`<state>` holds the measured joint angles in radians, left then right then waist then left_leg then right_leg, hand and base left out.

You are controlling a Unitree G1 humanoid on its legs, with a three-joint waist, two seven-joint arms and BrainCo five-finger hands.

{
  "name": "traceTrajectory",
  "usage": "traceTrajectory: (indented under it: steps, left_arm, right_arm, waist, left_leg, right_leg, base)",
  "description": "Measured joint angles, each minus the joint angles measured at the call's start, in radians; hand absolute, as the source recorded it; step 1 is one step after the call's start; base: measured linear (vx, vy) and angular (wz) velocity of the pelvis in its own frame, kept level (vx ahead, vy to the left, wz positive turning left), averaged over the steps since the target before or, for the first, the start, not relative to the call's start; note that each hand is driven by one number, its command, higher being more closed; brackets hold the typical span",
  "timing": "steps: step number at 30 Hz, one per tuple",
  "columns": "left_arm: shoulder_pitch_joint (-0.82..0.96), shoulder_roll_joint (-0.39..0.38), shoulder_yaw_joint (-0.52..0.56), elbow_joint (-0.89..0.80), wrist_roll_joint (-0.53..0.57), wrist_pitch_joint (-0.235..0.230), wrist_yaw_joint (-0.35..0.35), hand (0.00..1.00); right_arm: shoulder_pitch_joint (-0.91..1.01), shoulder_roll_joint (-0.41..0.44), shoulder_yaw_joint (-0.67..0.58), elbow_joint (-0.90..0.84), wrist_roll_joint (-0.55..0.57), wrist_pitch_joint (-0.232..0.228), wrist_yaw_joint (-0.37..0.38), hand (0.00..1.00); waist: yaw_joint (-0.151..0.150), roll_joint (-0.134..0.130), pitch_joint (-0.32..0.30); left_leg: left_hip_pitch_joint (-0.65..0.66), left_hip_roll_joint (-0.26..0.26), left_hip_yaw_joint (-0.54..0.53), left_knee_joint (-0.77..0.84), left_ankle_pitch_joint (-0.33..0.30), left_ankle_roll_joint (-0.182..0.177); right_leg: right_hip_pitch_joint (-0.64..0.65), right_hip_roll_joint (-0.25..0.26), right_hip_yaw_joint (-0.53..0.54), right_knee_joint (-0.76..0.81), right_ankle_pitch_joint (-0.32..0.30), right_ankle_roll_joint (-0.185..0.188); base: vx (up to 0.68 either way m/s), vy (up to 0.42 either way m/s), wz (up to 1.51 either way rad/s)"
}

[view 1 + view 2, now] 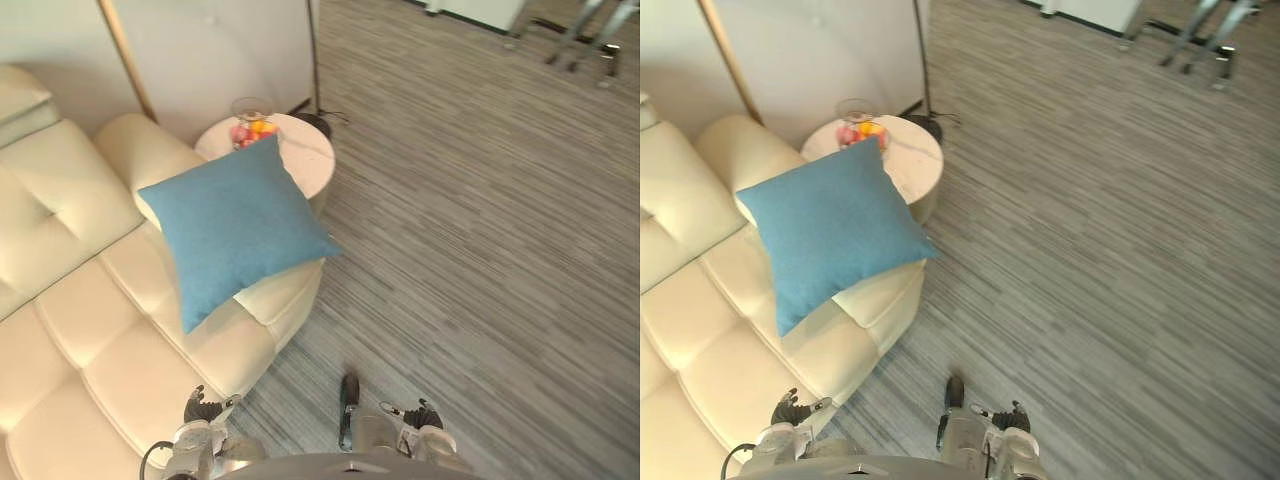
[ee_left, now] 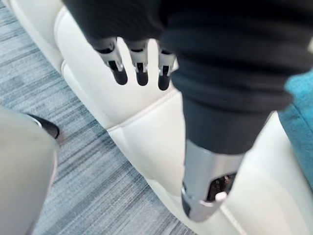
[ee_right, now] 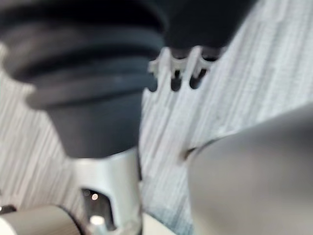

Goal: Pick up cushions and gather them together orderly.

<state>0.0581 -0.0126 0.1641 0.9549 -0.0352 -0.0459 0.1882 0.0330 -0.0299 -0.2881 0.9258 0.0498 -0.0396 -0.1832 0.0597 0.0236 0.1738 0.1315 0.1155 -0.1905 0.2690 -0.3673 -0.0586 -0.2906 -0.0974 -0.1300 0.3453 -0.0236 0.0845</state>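
Grey striped carpet (image 1: 480,220) runs out ahead of and beneath the right hand (image 1: 420,413), which hangs low at the robot's side over bare floor. Its fingers look loose and apart and have nothing in them, probably because there is nothing on that side to fetch. The cream sofa (image 1: 80,330) lies under and ahead of the left hand (image 1: 203,410). That hand is poised just above the front edge of the seat, its fingers (image 2: 142,68) straight and spread, the thumb off to one side, gripping nothing. I take it as a resting pose from which to reach forward. The blue cushion (image 1: 235,225) is well ahead of the left hand at the far end of the sofa. It is propped at a slant against the rounded arm, with one corner jutting past the seat edge toward the carpet. It looks loosely dropped there rather than set in order, which is likely why it is the thing to be collected. Neither hand touches it, so the pickup has not begun, and I would expect the nearer left hand to take it. Beyond the cushion, farther from both hands, is a small round white table (image 1: 310,165), tucked against the end of the sofa. On its far side stands a glass bowl (image 1: 252,122) holding something red and orange, close to the cushion's top corner, so a careless lift could knock it.
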Motion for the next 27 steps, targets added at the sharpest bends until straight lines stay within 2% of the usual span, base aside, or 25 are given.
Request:
traceTrajectory:
  steps: [1,2,3,4,5,6,7,8,9,11,12,13,14,17,20,24,25,26,27]
  left_arm:
    - [0.003,-0.013,0.030,-0.001,-0.001,-0.008,0.000,0.00]
    - [0.005,-0.025,0.065,0.000,-0.002,-0.007,0.001,0.00]
    - [0.007,-0.027,0.082,-0.002,-0.003,-0.007,0.001,0.00]
    - [0.009,-0.028,0.105,-0.009,-0.003,-0.007,0.001,0.00]
    - [0.013,-0.027,0.107,-0.023,-0.004,-0.009,0.000,0.00]
    - [0.013,-0.027,0.100,-0.023,-0.004,-0.009,0.000,0.00]
    - [0.012,-0.027,0.087,-0.022,-0.004,-0.010,-0.001,0.00]
    - [0.012,-0.025,0.076,-0.021,-0.004,-0.014,-0.001,0.00]
    - [0.012,-0.024,0.073,-0.021,-0.004,-0.014,-0.001,0.00]
    - [0.010,-0.022,0.058,-0.013,-0.002,-0.014,-0.008,0.00]
    - [0.007,-0.017,0.053,-0.003,-0.002,-0.014,-0.010,0.00]
    - [0.005,0.001,0.038,0.000,-0.003,-0.015,-0.016,0.00]
    - [0.002,0.016,0.027,0.000,-0.002,-0.015,-0.020,0.00]
    - [0.003,0.024,0.027,0.017,-0.002,-0.014,-0.020,0.00]
    - [0.005,0.034,0.026,0.042,-0.001,-0.012,-0.020,0.00]
    - [0.005,0.042,0.012,0.049,-0.001,-0.012,-0.020,0.00]
    - [0.005,0.043,0.005,0.048,-0.001,-0.011,-0.020,0.00]
    - [0.005,0.051,0.003,0.049,0.000,-0.009,-0.019,0.00]
    - [0.006,0.053,0.002,0.049,0.001,-0.007,-0.019,0.00]
  right_arm:
    - [-0.006,-0.005,0.001,-0.005,-0.001,0.000,0.000,0.00]
    - [-0.006,-0.006,0.002,-0.005,-0.001,0.000,0.000,0.00]
    - [-0.004,-0.006,0.004,-0.006,-0.001,0.001,0.000,0.00]
    - [0.000,-0.006,0.013,-0.006,0.000,0.001,0.000,0.00]
    - [0.001,-0.004,0.019,-0.005,0.001,0.000,0.000,0.00]
    - [0.003,-0.003,0.019,-0.003,0.001,0.000,0.000,0.00]
    - [0.004,0.000,0.011,-0.001,0.002,0.000,0.000,0.00]
    - [0.005,0.000,0.010,0.004,0.002,0.000,0.000,0.00]
    - [0.005,0.000,0.010,0.005,0.002,0.000,0.000,0.00]
    - [0.004,-0.004,0.004,0.006,0.002,0.000,0.001,0.00]
    - [0.002,-0.001,-0.002,0.008,0.002,0.000,0.001,0.00]
    - [-0.002,0.006,-0.008,0.029,0.003,-0.001,0.002,0.00]
    - [-0.005,0.014,-0.008,0.043,0.003,0.000,0.002,0.00]
    - [0.002,0.019,-0.008,0.046,0.003,0.000,0.002,0.00]
    - [0.001,0.019,-0.008,0.065,0.002,-0.002,0.002,0.00]
    - [0.003,0.011,-0.007,0.071,0.000,-0.001,0.002,0.00]
    - [0.012,0.012,-0.008,0.062,0.003,-0.002,0.001,0.00]
    - [0.018,0.017,-0.008,0.057,0.003,-0.003,0.001,0.00]
    - [0.021,0.021,-0.005,0.053,0.002,-0.003,0.002,0.00]
  waist:
    - [0.000,0.010,0.000]
    - [-0.005,0.015,0.002]
    - [-0.004,0.016,0.002]
    - [0.000,0.012,0.007]
    - [0.009,0.013,0.008]
    - [0.011,0.016,0.006]
    - [0.012,0.016,0.006]
    - [0.012,0.017,0.006]
    - [0.012,0.018,0.005]
    - [0.004,0.028,-0.002]
    - [0.003,0.030,-0.006]
    - [0.007,-0.003,-0.008]
    - [0.016,-0.021,-0.009]
    - [0.011,-0.030,-0.016]
    - [-0.005,-0.041,-0.033]
    - [-0.018,-0.041,-0.032]
    - [-0.028,-0.050,-0.027]
    - [-0.035,-0.050,-0.024]
    - [-0.035,-0.054,-0.027]
  left_leg:
    - [-0.030,0.013,-0.001,0.075,0.024,-0.015]
    - [-0.100,0.022,0.002,0.232,0.051,-0.036]
    - [-0.132,0.028,0.004,0.310,0.071,-0.041]
    - [-0.204,0.055,0.039,0.459,0.136,-0.043]
    - [-0.253,0.100,0.118,0.580,0.153,-0.032]
    - [-0.262,0.113,0.151,0.599,0.151,-0.025]
    - [-0.276,0.123,0.229,0.591,0.142,-0.013]
    - [-0.285,0.117,0.304,0.513,0.128,-0.015]
    - [-0.287,0.114,0.328,0.466,0.128,-0.015]
    - [-0.281,0.096,0.414,0.194,0.172,-0.018]
    - [-0.269,0.087,0.426,0.158,0.172,-0.018]
    - [-0.232,0.052,0.437,0.065,0.203,-0.010]
    - [-0.208,0.029,0.435,0.012,0.228,-0.003]
    - [-0.157,-0.004,0.425,-0.047,0.246,0.009]
    - [-0.115,-0.038,0.412,-0.135,0.285,0.016]
    - [-0.109,-0.050,0.376,-0.188,0.311,0.029]
    - [-0.096,-0.054,0.344,-0.193,0.310,0.032]
    - [-0.077,-0.053,0.318,-0.205,0.313,0.040]
    - [-0.077,-0.051,0.305,-0.203,0.313,0.041]
  right_leg:
    - [-0.003,-0.005,-0.035,0.058,-0.052,-0.023]
    - [0.024,-0.005,-0.072,0.079,-0.079,-0.042]
    - [0.039,-0.003,-0.086,0.084,-0.090,-0.054]
    - [0.081,0.007,-0.120,0.083,-0.114,-0.074]
    - [0.130,0.018,-0.147,0.067,-0.133,-0.092]
    - [0.149,0.019,-0.161,0.054,-0.133,-0.093]
    - [0.188,0.018,-0.176,0.021,-0.133,-0.092]
    - [0.221,0.016,-0.194,-0.023,-0.124,-0.087]
    - [0.229,0.013,-0.204,-0.037,-0.119,-0.084]
    - [0.239,0.011,-0.250,-0.049,-0.113,-0.081]
    - [0.242,0.008,-0.255,-0.049,-0.112,-0.079]
    - [0.246,-0.004,-0.254,-0.075,-0.100,-0.062]
    - [0.261,-0.012,-0.255,-0.105,-0.089,-0.058]
    - [0.309,-0.027,-0.252,-0.140,-0.082,-0.050]
    - [0.325,-0.043,-0.251,-0.154,-0.078,-0.042]
    - [0.235,-0.081,-0.228,0.045,-0.078,-0.040]
    - [0.197,-0.093,-0.168,0.159,-0.077,-0.042]
    - [0.169,-0.076,-0.070,0.201,-0.124,-0.043]
    - [0.169,-0.063,-0.034,0.183,-0.146,-0.043]
  base:
    - [0.31,-0.368,0.74]
    - [0.30,-0.369,0.76]
    - [0.26,-0.339,0.66]
    - [0.23,-0.288,0.49]
    - [0.22,-0.255,0.44]
    - [0.27,-0.225,0.39]
    - [0.26,-0.150,0.42]
    - [0.21,-0.111,0.43]
    - [0.19,-0.025,0.50]
    - [0.21,0.026,0.62]
    - [0.18,0.052,0.67]
    - [0.15,0.041,0.50]
    - [0.13,0.052,0.37]
    - [0.08,0.054,0.18]
    - [0.04,0.050,0.17]
    - [-0.06,0.046,0.25]
    - [-0.03,-0.027,0.64]
    - [-0.05,-0.047,0.67]
    - [-0.02,-0.089,0.65]
